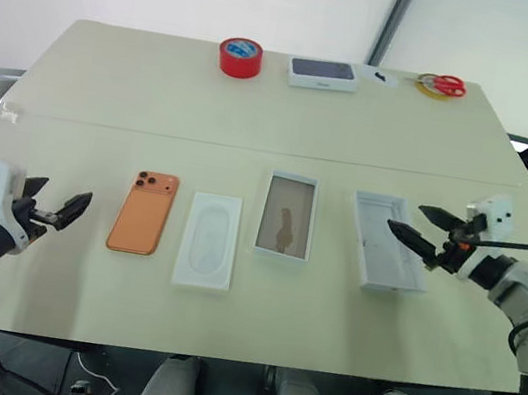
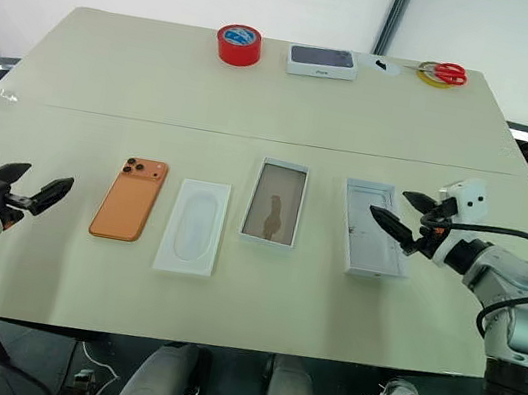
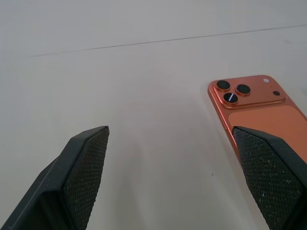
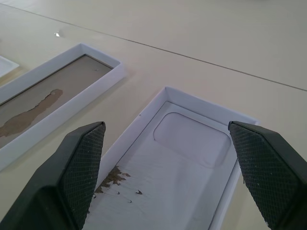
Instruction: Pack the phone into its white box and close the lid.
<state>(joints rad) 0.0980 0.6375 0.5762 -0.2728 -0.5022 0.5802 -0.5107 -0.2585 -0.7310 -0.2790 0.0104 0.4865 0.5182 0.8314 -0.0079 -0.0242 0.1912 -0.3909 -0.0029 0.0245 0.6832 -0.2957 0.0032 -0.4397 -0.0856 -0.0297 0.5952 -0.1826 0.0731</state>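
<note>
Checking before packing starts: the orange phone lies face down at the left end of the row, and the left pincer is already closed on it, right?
Not quite. The phone does lie face down at the row's left end, but the left pincer is open and apart from it, as the left eye view shows.

Bright, even, diffuse daylight fills the scene, brightest off the white backdrop behind the pale cream counter [image 1: 259, 106]. Shadows are soft and faint. The head views bow slightly at their edges. In the wrist views, the near black textured fingers [image 3: 81, 177] blur slightly; no glare shows.
</note>
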